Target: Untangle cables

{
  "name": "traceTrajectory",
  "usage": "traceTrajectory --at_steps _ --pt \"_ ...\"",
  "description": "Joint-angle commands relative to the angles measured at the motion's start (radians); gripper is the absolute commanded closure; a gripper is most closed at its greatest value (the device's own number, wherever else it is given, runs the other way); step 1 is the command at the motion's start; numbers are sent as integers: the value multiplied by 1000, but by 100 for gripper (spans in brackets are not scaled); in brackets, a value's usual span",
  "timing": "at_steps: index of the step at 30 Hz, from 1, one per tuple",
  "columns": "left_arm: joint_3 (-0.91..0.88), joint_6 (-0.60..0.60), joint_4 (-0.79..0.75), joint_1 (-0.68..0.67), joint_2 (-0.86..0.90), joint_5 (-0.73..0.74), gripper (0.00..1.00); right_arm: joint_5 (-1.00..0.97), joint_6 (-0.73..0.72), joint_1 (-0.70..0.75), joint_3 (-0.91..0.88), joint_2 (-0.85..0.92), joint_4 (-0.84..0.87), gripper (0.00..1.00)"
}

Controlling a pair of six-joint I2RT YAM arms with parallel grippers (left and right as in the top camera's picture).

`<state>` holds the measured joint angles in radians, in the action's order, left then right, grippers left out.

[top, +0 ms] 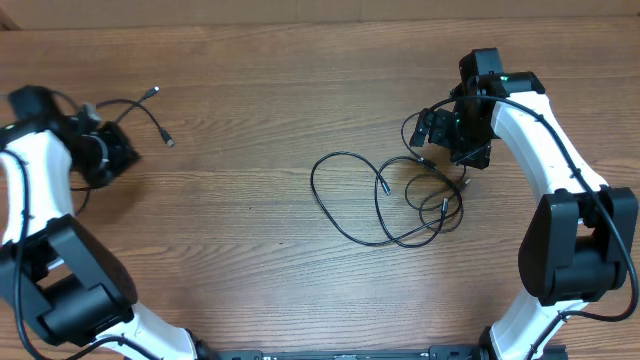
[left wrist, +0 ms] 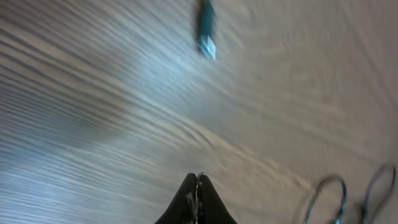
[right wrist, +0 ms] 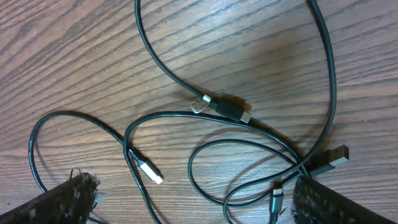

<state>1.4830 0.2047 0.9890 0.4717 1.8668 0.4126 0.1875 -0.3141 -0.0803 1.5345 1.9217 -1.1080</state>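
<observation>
Several thin black cables [top: 390,205] lie tangled in overlapping loops right of the table's middle. My right gripper [top: 447,150] hovers over their far end, open. In the right wrist view its fingers [right wrist: 59,199] stand wide apart around the loops [right wrist: 249,149] and touch nothing. A silver plug [right wrist: 149,169], a joined connector [right wrist: 227,107] and a small plug [right wrist: 277,196] lie among them. A separate cable [top: 140,103] lies at the far left beside my left gripper [top: 120,152]. That gripper [left wrist: 198,180] is shut, with nothing visible between its tips, and a blurred plug [left wrist: 206,38] lies ahead of it.
The bare wooden table [top: 250,70] stretches between the two cable groups. The far-left cable ends in two plugs [top: 153,92] pointing toward the middle. Both arm bases stand at the near edge.
</observation>
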Motion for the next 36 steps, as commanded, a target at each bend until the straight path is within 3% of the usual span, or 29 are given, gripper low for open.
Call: traceTrajectory --at_steps 1,8,19,21,23,30,36 --pt "-40 9 21 -83 13 41 96 8 5 -3 8 -8 3 0" --pt "-161 9 0 -282 13 40 96 9 5 -3 8 -8 3 0" --pt "-324 10 -230 -628 13 37 94 8 5 -3 8 -8 3 0" --pt "-339 13 -284 -689 14 22 92 8 5 -3 8 -8 3 0" --pt "-348 13 -337 -745 14 11 84 8 5 -3 8 -8 3 0" --pt "-351 13 -484 -933 14 -76 84 9 5 -3 8 -8 3 0" --pt "-351 13 -517 -1041 14 -213 78 8 5 -3 8 -8 3 0"
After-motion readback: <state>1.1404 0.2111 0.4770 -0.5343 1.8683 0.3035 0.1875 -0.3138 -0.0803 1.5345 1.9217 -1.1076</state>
